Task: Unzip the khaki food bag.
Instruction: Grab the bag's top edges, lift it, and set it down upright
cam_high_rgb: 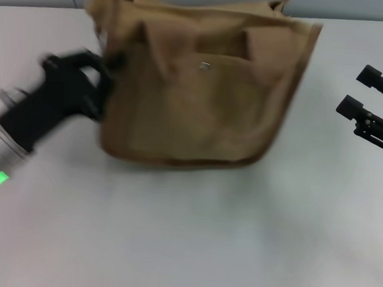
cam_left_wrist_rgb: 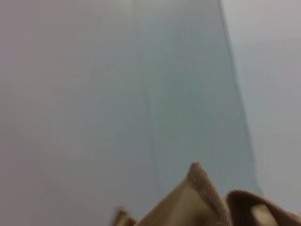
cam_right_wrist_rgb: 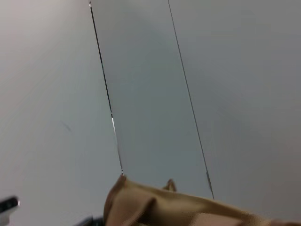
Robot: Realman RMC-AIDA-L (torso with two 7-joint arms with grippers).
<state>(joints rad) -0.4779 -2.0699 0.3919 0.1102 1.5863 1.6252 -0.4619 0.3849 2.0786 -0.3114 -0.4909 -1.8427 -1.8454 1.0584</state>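
Across the pale white counter (cam_high_rgb: 184,248), the khaki food bag (cam_high_rgb: 202,92) sits toward the far middle, a boxy tan canvas shape with darker brown trim along its lower edge, a front pocket bearing a small metal snap (cam_high_rgb: 205,66), and strap loops rising at its top corners. At its left end the left claw (cam_high_rgb: 108,65) presses against the side of the bag; whether its fingers grip fabric cannot be told. Well apart on the right, the right claw (cam_high_rgb: 362,93) hovers with its two fingers spread and nothing between them. The wrist views also show the grey wall panels (cam_right_wrist_rgb: 150,94) behind the bag, with tan corners (cam_left_wrist_rgb: 202,197) poking into view
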